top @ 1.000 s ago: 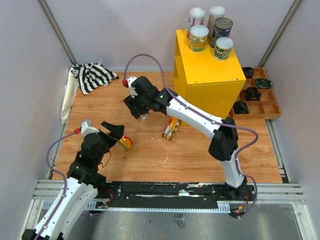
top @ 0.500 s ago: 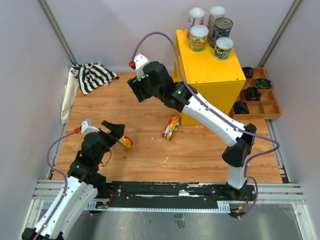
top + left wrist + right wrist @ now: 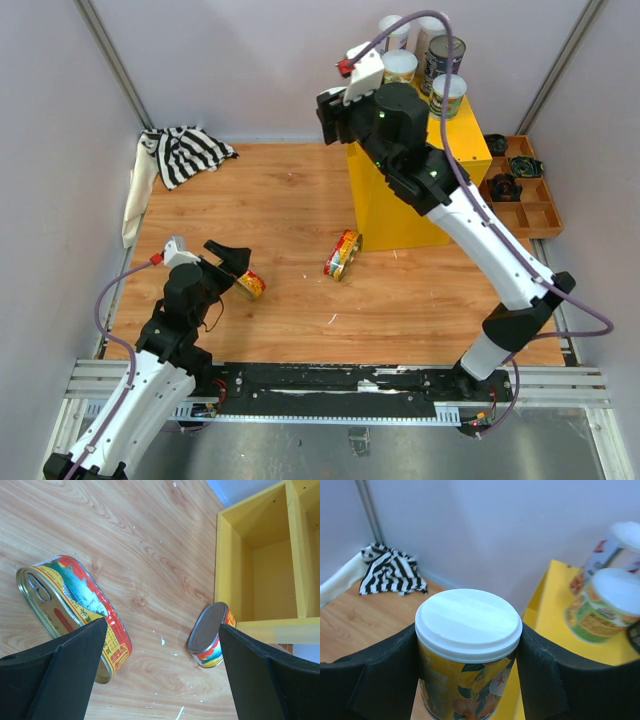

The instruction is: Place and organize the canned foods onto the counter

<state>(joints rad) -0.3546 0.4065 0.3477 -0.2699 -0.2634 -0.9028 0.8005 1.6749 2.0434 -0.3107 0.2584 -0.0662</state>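
White-lidded can (image 3: 468, 630) with a yellow fruit label: your right jaws hold it upright, one finger on each side, lifted off the tabletop (image 3: 300, 200). Yellow cabinet (image 3: 550, 615) top is just right of those jaws. Two cans already stand on it there, a green-label can (image 3: 602, 605) and a taller one (image 3: 615, 550) behind it. The top view shows more, including a dark can (image 3: 445, 58).

Your left jaws are low over the tabletop, spread wide, holding nothing. An oval fish tin (image 3: 75, 610) lies at their left finger. A second tin (image 3: 210, 635) stands on edge farther ahead, toward the right finger, by the cabinet's foot.

Striped cloth (image 3: 392, 572) is left of the right jaws.
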